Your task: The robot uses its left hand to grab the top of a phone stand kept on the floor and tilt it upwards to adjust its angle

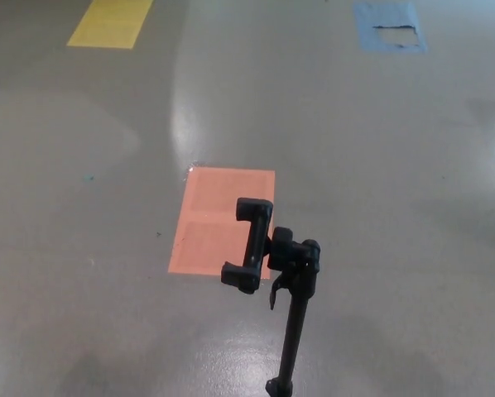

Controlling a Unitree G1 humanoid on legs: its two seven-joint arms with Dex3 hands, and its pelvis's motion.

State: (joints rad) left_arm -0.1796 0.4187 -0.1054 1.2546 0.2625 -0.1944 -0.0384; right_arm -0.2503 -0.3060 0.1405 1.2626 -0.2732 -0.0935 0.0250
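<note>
A black phone stand (293, 322) rises from the bottom edge of the head view on a thin pole. Its clamp head (250, 246) sits at the top, an empty bracket with two hooked ends, joined to the pole by a knobbed joint (295, 255). The clamp holds no phone. The base of the stand is cut off below the frame. Neither of my hands shows in the view.
Grey glossy floor all around. An orange-pink rectangle (212, 223) is marked on the floor behind the clamp. A yellow patch (111, 22) lies at the far left and a blue patch (388, 26) at the far right.
</note>
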